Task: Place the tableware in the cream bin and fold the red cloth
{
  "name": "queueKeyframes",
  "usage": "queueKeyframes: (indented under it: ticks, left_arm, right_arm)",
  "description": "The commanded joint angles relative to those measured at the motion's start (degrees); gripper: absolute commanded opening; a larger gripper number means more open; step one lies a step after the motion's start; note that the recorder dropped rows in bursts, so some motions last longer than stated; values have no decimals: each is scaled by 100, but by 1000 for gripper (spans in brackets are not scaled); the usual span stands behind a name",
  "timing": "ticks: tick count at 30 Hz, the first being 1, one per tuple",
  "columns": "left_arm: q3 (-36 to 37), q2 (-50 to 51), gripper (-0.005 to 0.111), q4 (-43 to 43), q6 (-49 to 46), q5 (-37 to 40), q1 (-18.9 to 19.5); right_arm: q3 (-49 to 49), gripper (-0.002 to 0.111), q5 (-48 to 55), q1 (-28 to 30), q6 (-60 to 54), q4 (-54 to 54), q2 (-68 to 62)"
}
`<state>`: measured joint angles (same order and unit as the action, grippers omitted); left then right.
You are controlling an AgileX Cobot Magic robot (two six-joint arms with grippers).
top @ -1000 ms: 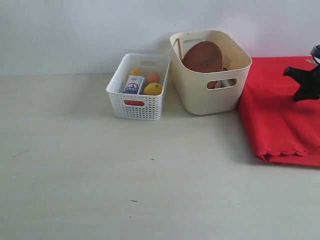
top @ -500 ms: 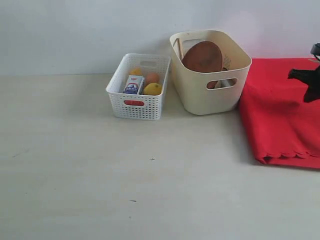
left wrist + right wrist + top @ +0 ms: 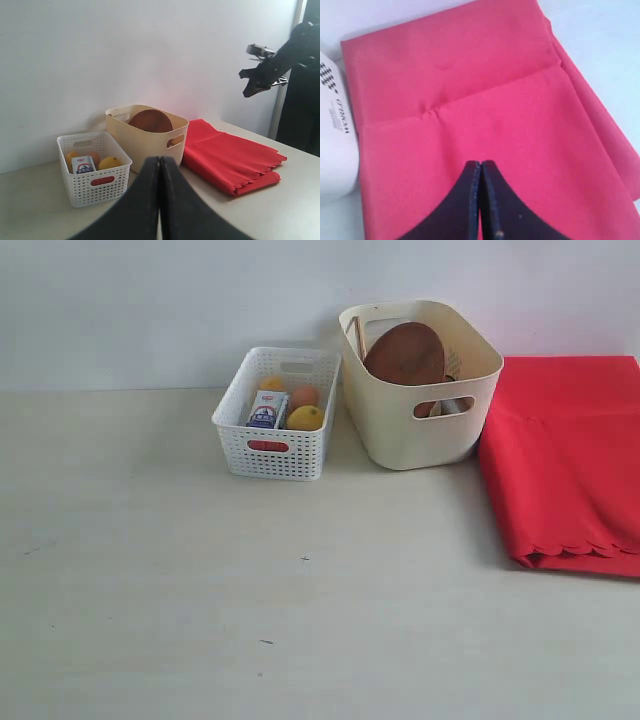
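The red cloth (image 3: 565, 460) lies folded in layers at the right of the table, its scalloped edge toward the front. The cream bin (image 3: 420, 385) stands just left of it with a round brown plate (image 3: 405, 353) leaning inside; the other tableware is mostly hidden in the bin. My right gripper (image 3: 481, 164) is shut and empty, hovering above the red cloth (image 3: 470, 115); it is outside the exterior view. My left gripper (image 3: 159, 159) is shut and empty, well back from the cream bin (image 3: 147, 137) and the red cloth (image 3: 227, 157).
A white lattice basket (image 3: 275, 415) with food items stands left of the cream bin, near the back wall. The right arm (image 3: 272, 65) hangs high above the cloth in the left wrist view. A white object with print (image 3: 335, 135) lies beside the cloth in the right wrist view.
The right gripper has risen high above the red cloth and out of the exterior view. The cloth, bin and basket have not moved.
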<state>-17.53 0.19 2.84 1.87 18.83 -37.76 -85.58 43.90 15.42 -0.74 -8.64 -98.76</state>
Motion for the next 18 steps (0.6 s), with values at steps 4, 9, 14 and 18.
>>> queueKeyframes:
  ticks: [4,9,14,18]
  left_arm:
    - [20,-19,0,2,11,-59,10]
    - [20,-19,0,2,11,-59,10]
    - [20,-19,0,2,11,-59,10]
    - [20,-19,0,2,11,-59,10]
  right_arm:
    - [1302,0,-334,-12,-299,-131,1911]
    - [2094,0,-487,-12,-418,-174,3103]
    - [2698,0,-468,-12,-943,-197,4145]
    - [3241,0,-766,-183,-1144,-282,5030]
